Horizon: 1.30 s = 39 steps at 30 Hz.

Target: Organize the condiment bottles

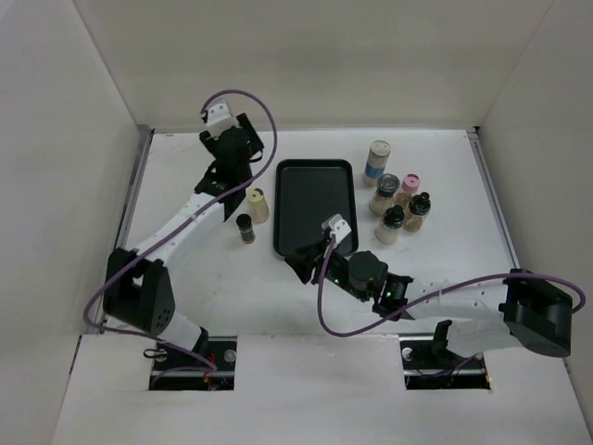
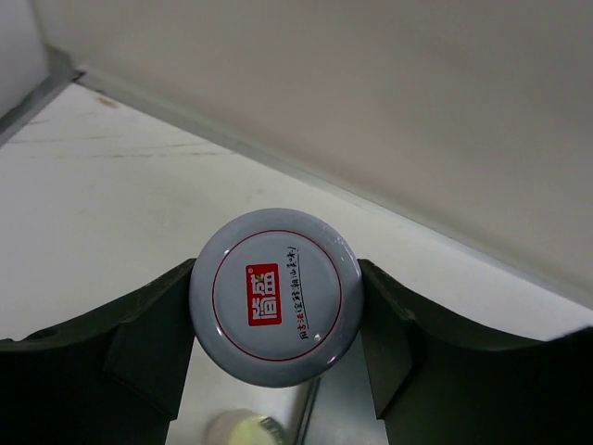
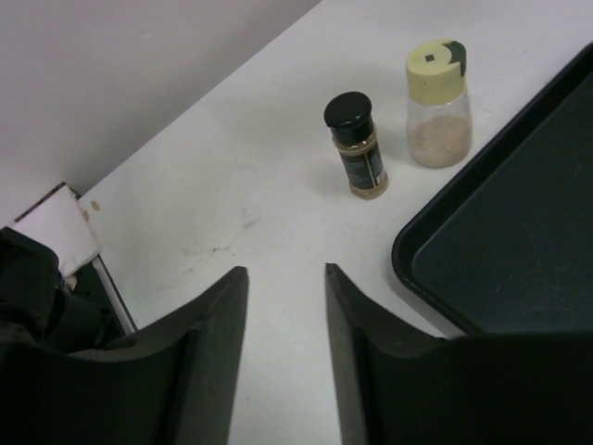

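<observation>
Left wrist view: left hand clamped on a grey-capped bottle, fingers pressed to both sides of the cap (red logo on top). From above, this hand sits near the far left corner of the worktop. Whether the bottle stands on the surface or hangs clear, cannot tell. Yellow-capped bottle and black-capped bottle stand upright just left of the black tray. Five more bottles cluster right of the tray, the blue-labelled bottle farthest back, a pink-capped bottle among them. Right hand is at the tray's near left corner, fingers apart, nothing between them.
</observation>
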Each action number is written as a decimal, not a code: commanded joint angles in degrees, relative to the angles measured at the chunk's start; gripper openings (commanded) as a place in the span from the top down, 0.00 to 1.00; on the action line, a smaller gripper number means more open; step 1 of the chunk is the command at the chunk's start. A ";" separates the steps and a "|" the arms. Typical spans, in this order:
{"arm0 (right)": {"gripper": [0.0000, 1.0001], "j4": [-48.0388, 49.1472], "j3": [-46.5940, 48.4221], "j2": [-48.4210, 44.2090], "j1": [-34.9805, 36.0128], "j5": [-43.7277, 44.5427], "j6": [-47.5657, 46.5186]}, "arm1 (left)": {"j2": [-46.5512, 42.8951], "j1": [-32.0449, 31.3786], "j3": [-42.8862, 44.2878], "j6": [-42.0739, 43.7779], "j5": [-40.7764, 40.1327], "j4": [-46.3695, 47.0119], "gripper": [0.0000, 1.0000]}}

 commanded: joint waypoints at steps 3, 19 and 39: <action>0.43 7.11 -1.77 0.23 -1.44 0.05 1.16 | 10.69 -5.27 11.33 0.41 6.71 5.71 0.66; 0.31 12.74 -7.31 -5.22 -7.85 -1.79 6.52 | 32.68 -8.70 24.53 -0.03 9.26 4.65 0.66; 0.20 13.18 -8.01 -7.16 -8.12 -3.99 6.26 | 32.79 -9.05 23.57 0.76 8.91 5.70 0.14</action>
